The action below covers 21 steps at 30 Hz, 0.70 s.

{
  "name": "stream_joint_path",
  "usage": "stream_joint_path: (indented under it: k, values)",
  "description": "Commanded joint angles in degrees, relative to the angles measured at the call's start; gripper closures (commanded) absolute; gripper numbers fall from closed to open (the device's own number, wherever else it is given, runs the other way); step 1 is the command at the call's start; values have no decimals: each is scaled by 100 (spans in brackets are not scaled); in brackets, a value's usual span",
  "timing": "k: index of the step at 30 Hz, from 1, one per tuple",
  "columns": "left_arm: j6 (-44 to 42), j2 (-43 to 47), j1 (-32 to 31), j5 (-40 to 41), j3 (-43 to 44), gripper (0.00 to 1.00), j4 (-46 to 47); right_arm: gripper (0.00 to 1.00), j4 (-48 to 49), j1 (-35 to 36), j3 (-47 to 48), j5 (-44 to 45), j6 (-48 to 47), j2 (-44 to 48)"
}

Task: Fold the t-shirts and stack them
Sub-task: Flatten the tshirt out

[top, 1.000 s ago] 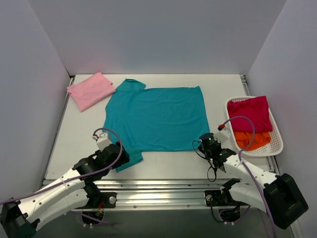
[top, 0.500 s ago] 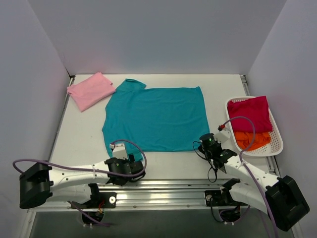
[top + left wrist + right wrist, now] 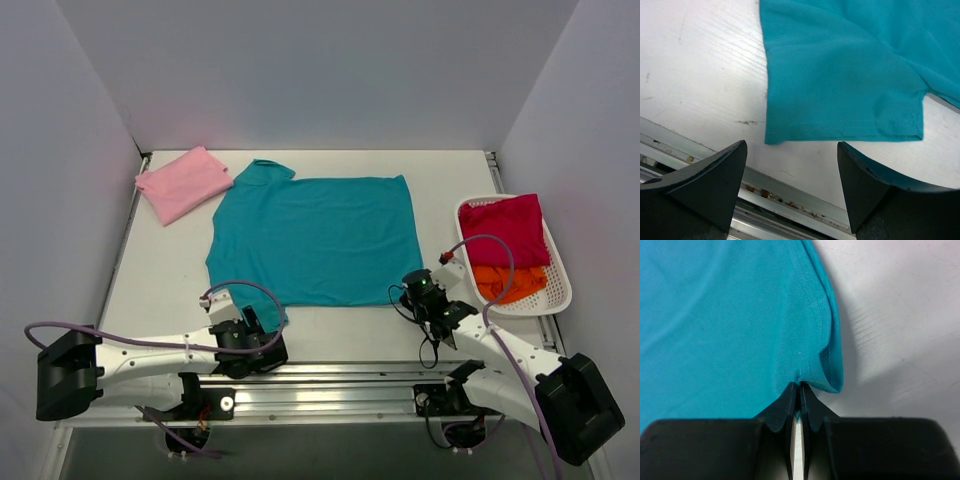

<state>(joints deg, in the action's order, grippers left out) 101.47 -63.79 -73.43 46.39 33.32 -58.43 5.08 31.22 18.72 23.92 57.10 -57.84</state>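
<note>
So the white tabletop (image 3: pixel 440 175) has the teal t-shirt (image 3: pixel 315 240) spread flat across the middle, neck end to the left and bottom hem to the right. A white basket (image 3: pixel 558 280) sits at the right edge. The magenta t-shirt (image 3: pixel 515 228) is piled in it, with the orange t-shirt (image 3: pixel 512 282) poking out from under its near side. The light pink t-shirt (image 3: pixel 183 183) is folded up in the far left corner, just beside the teal one's far sleeve.

The overhead view only gets you the layout, and both arms look like dark blobs at the teal shirt's near edge. The wrist cams fill in the rest. The right pincer (image 3: pixel 799 390) is pressed together on the near right corner of the teal shirt (image 3: pixel 715 315), and the hem is bunched and curled up right at the tips. From above you only see the right pincer (image 3: pixel 410 293) parked at that corner.

The left pincer (image 3: pixel 791 165) is spread wide with nothing in it. The near sleeve's hem (image 3: pixel 840 65) lies flat just ahead of the tips, with the metal rail right below. Up top, the left pincer (image 3: pixel 268 330) mostly hides that sleeve.
</note>
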Motion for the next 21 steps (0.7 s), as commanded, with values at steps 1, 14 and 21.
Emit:
stream_joint_path:
  k: [1, 14, 21]
  values:
    - [409, -335, 239, 239, 262, 18, -371, 100, 1, 42, 18, 51, -6, -60]
    - [-2536, 288, 2131, -1518, -747, 18, 2854, 100, 204, 42, 9, -151, -199, -183]
    - [-1843, -81, 1212, -1274, -547, 21, 2233, 100, 274, 42, 35, -142, -270, -280]
